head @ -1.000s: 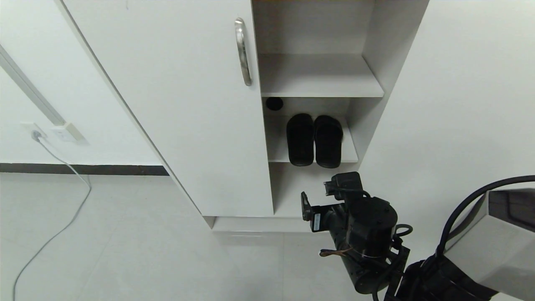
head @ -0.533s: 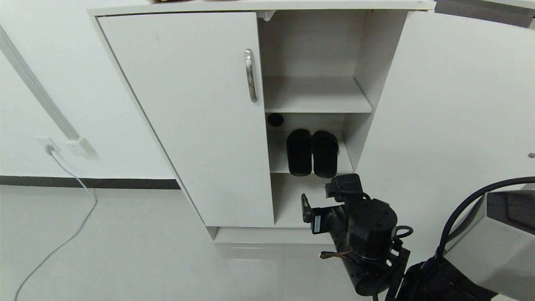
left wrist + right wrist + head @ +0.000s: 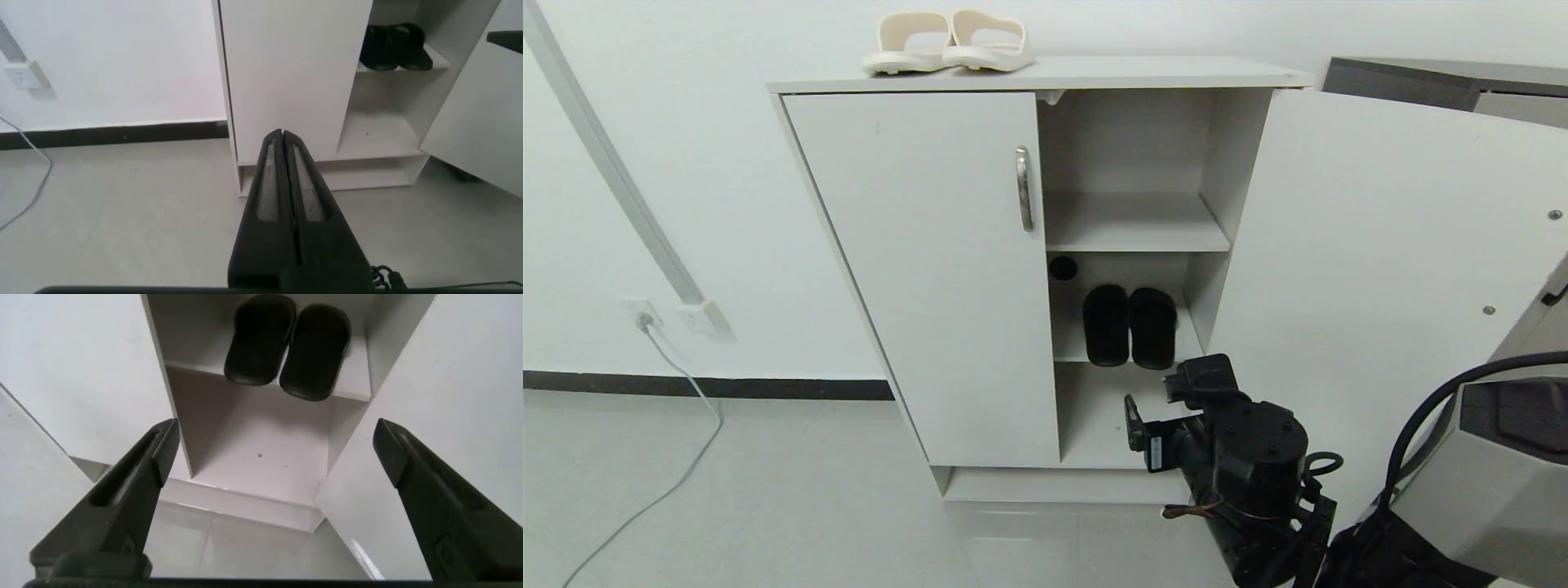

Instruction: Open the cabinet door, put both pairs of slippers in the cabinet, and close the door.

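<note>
While the right-hand door [image 3: 1380, 269] of the cabinet [image 3: 1045, 82] hangs swung wide open, the left door [image 3: 931, 269] is shut, its metal handle [image 3: 1024, 189] running upright along the inner edge. So half the inside is on show: an upper shelf [image 3: 1135, 233], a middle shelf and a bottom compartment.

The black slippers [image 3: 1129, 326] sit side by side on the middle shelf, touching each other, heels toward the front edge. There's a small dark round hole [image 3: 1063, 267] in the back panel just above them, off toward the closed door. The cream slippers [image 3: 949, 41] aren't in yet, they're parked on top of the cabinet, over the closed door side, also side by side.

The right gripper [image 3: 274, 431] hangs in front of the bottom compartment, just lower than the black pair, jaws spread wide with nothing between them. The left gripper [image 3: 282, 143] is over the floor [image 3: 768, 506] out in front of the closed door, jaws pressed flat together, holding nothing.

Off to the left, a wall socket [image 3: 645, 317] has a grey cable [image 3: 686, 482] trailing down onto the floor.
</note>
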Tool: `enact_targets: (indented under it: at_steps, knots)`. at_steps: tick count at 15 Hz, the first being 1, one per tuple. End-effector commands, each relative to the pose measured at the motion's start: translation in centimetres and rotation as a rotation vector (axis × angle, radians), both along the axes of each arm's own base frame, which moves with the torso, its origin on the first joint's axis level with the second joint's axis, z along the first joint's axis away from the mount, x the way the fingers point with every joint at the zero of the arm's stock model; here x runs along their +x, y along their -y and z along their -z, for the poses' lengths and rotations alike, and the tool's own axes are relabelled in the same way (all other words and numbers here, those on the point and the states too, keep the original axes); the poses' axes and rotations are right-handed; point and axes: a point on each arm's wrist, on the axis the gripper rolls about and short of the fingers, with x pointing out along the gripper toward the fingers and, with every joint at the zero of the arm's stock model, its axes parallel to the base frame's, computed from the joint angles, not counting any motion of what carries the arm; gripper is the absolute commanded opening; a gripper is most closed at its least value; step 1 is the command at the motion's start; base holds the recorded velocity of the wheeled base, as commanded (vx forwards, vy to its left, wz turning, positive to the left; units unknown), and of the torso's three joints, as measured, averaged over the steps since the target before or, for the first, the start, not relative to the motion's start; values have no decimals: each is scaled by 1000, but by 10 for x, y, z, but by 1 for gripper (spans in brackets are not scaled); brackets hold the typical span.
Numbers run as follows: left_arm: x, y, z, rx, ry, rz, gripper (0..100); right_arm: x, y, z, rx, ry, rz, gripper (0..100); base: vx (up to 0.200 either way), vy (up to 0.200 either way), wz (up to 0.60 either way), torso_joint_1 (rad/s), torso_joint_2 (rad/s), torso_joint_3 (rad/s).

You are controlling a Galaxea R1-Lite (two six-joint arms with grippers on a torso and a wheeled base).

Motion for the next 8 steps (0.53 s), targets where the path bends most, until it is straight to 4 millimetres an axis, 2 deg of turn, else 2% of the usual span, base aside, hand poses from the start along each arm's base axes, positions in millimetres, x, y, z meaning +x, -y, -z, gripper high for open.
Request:
enact_targets:
  at_steps: [1,6,8]
  knots:
    - [0,0,0,1,-1,0,0,-1,2,3,-8,-7,0,100,0,0,0,2,2,163]
    - [0,0,0,-1,-1,0,0,1,7,5,-9,-10,-21,100,0,0,0,0,0,10]
    - [0,0,0,-1,-1,0,0,-1,8,7,-15,-12,-21,100,0,200,0,7,2,2]
